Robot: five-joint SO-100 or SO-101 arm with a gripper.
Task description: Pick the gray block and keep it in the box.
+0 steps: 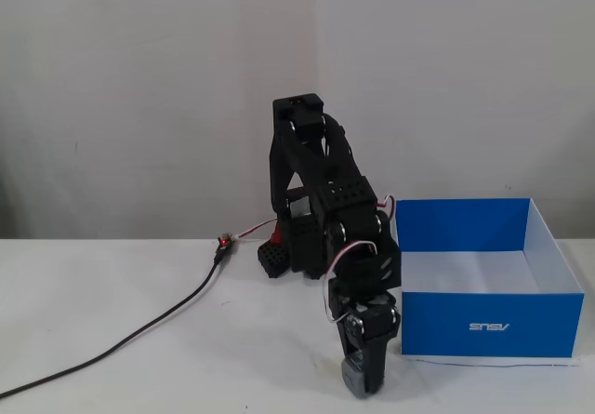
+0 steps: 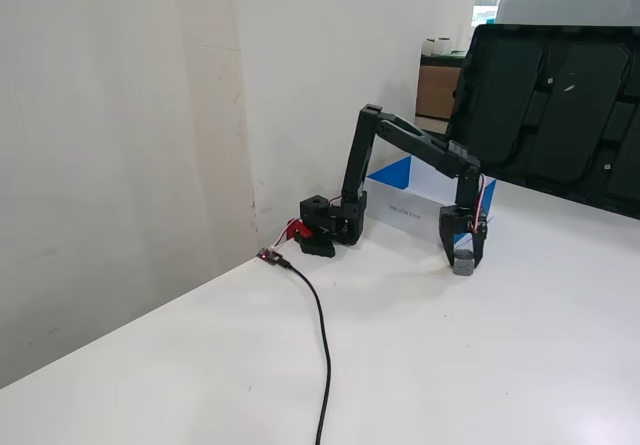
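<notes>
The gray block (image 1: 350,375) sits on the white table just left of the box's front corner, mostly covered by the black fingers in a fixed view (image 1: 361,381). In another fixed view my gripper (image 2: 462,261) points straight down with one finger on each side of the gray block (image 2: 463,264), closed against it. The block rests on the table. The box (image 1: 488,326) is bright blue with a white interior and a small logo on its front; its blue corner (image 2: 395,174) shows behind the arm.
A black cable (image 1: 139,330) runs from the arm base (image 1: 279,256) to the table's left front; the cable (image 2: 322,335) crosses the middle of the table. Large black cases (image 2: 560,105) stand behind the box. A wall is close behind the arm.
</notes>
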